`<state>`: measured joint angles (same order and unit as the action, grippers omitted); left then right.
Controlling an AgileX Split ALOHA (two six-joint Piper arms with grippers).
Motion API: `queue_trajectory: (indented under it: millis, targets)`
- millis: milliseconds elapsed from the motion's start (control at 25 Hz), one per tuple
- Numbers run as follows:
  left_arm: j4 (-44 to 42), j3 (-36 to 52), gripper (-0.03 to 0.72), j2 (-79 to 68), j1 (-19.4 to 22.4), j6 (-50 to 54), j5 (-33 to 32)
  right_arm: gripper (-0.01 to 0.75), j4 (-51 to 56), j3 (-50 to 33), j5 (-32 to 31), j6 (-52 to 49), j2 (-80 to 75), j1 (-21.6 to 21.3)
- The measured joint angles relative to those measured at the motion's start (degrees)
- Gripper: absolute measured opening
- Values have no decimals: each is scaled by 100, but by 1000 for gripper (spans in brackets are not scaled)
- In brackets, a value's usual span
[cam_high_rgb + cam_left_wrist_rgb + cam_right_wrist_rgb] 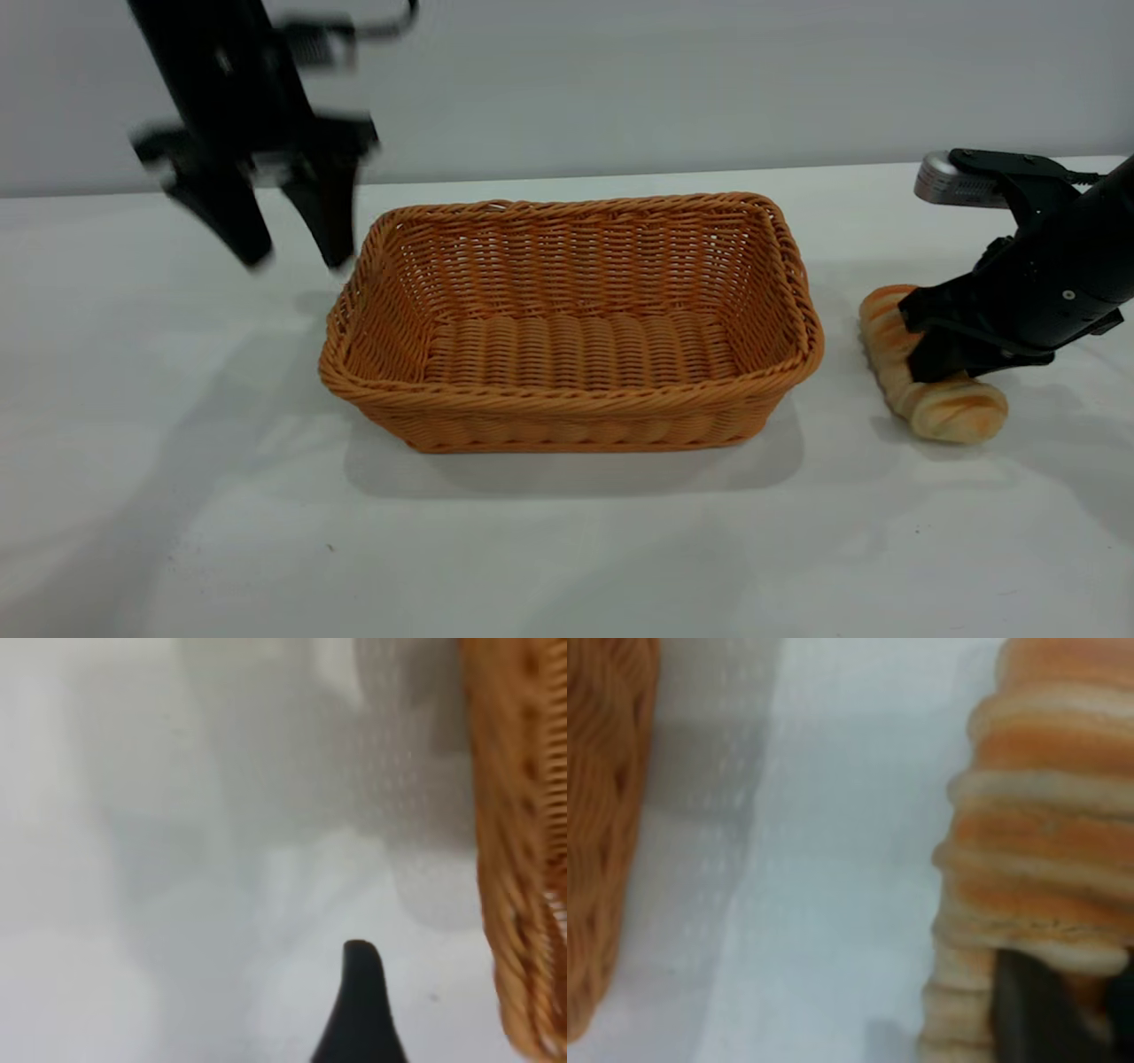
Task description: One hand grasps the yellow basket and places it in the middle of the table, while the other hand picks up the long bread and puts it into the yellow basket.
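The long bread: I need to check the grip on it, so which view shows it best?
The exterior view: the whole long bread lies on the table, right gripper clamped across it. The right wrist view shows only a ridged close-up; the left wrist view shows none.

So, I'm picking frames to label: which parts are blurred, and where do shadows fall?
Exterior view: the left hand is smeared, while the yellow basket is crisp with its shadow in front. Left wrist view: soft throughout. Right wrist view: the long bread is close and fuzzy.
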<state>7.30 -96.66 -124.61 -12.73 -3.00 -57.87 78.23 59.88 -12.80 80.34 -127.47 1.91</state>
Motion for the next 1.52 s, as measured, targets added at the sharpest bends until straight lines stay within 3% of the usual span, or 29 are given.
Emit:
queue_trajectory:
  millis: [80,320,480,600,800,960,1080,1160,1280,1400,1520]
  targets:
    - [-117,0,617,397,0,6,-79,57,-142,8,-16,-5,55,-19]
    - [-264,0,581,1722,0,6,-291,54,-1014,-252,-181,-539,881,-157]
    - [-270,0,580,2496,0,6,-598,51,-1639,-280,-1087,-1227,1818,-70]
    - [-270,0,580,2934,-4,6,-849,49,-1631,-4,-1529,-1311,2128,531]
    - [-332,10,580,3351,-4,-61,-904,66,-1332,868,-1310,-1337,1623,1731]
    - [-591,28,580,3632,-4,-77,-904,199,-1310,1380,-984,-1337,806,2287]
    - [-672,30,580,3927,-4,-81,-904,411,-1355,1469,-864,-1337,554,2378]
    - [-684,88,580,4191,-4,-81,-904,542,-1535,1469,-1106,-1437,719,2263]
    - [-730,400,580,4683,-4,-81,-904,673,-2242,1469,-2217,-2139,1508,1908]
    - [-730,1065,580,5333,-4,-81,-904,681,-3398,1513,-3479,-3350,2619,1508]
    - [-730,2019,580,6042,-4,-51,-904,632,-4732,1512,-4626,-4523,3647,1254]
